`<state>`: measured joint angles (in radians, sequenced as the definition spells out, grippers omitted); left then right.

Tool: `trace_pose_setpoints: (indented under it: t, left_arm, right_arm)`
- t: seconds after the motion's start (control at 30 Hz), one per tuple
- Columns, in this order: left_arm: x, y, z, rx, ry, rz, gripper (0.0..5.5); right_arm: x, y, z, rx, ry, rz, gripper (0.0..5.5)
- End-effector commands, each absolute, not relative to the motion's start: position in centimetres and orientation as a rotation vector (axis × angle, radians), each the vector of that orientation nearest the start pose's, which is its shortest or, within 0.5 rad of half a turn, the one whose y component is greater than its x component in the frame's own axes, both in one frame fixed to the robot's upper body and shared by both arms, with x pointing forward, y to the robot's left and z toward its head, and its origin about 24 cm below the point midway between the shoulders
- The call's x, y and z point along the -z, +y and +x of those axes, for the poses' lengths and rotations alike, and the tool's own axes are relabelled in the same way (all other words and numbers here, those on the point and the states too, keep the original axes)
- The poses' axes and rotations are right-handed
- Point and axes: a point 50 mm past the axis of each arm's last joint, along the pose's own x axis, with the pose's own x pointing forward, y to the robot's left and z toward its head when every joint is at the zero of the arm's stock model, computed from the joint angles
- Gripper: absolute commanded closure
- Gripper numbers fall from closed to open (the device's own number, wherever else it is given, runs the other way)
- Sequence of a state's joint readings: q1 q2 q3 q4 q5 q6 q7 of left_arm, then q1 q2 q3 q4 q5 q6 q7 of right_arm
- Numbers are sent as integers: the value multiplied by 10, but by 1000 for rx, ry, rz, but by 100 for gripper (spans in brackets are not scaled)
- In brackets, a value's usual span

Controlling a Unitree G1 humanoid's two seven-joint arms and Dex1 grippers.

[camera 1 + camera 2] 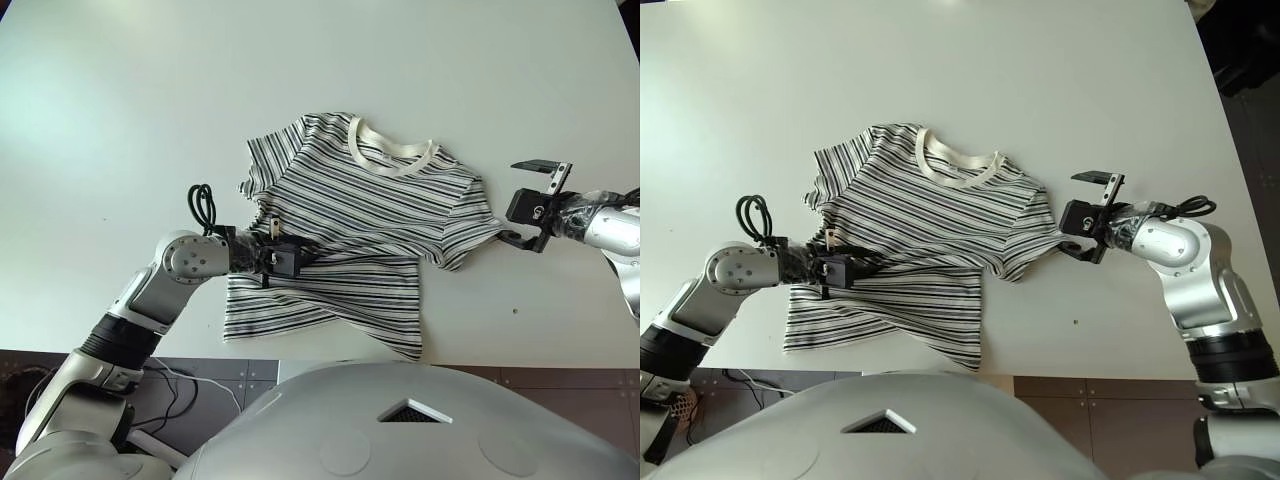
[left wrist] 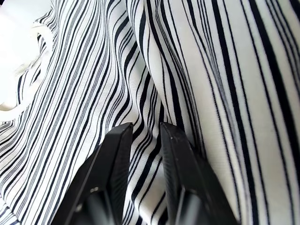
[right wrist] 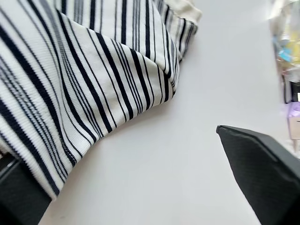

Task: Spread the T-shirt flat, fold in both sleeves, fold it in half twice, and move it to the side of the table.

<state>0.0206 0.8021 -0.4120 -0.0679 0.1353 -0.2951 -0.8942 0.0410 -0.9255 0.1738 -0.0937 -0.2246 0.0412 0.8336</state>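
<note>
A black-and-white striped T-shirt [image 1: 370, 215] with a cream collar lies rumpled on the white table [image 1: 150, 90], collar pointing away from me and its lower half creased and skewed. My left gripper [image 1: 298, 256] rests on the shirt's left-middle, its black fingers [image 2: 117, 150] slightly apart at a raised fold of the fabric. My right gripper [image 1: 1085, 214] stands open at the tip of the right sleeve [image 3: 93, 93]. One finger is raised above the table, and the other lies low at the sleeve's hem.
The table's front edge [image 1: 520, 366] runs close below the shirt's hem, with dark floor and cables [image 1: 190, 385] beyond it. A black cable loop [image 1: 203, 207] sticks up from my left wrist. Bare tabletop stretches behind the shirt and to both sides.
</note>
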Motion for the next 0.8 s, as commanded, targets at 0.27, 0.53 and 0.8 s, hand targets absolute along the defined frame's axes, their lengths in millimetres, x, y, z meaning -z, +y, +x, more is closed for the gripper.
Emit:
trace_pose_setpoints:
  t: [0.27, 0.53, 0.8]
  left_arm:
    - [-25, 170, 183, 1393, 249, 891, 439]
    - [-24, 169, 186, 1358, 236, 897, 439]
    - [-21, 166, 184, 1353, 229, 893, 439]
  right_arm:
    - [-48, -268, 215, -1009, 734, -777, 28]
    - [-71, -239, 211, -1054, 580, -782, 190]
    - [-94, -231, 205, -1043, 546, -833, 295]
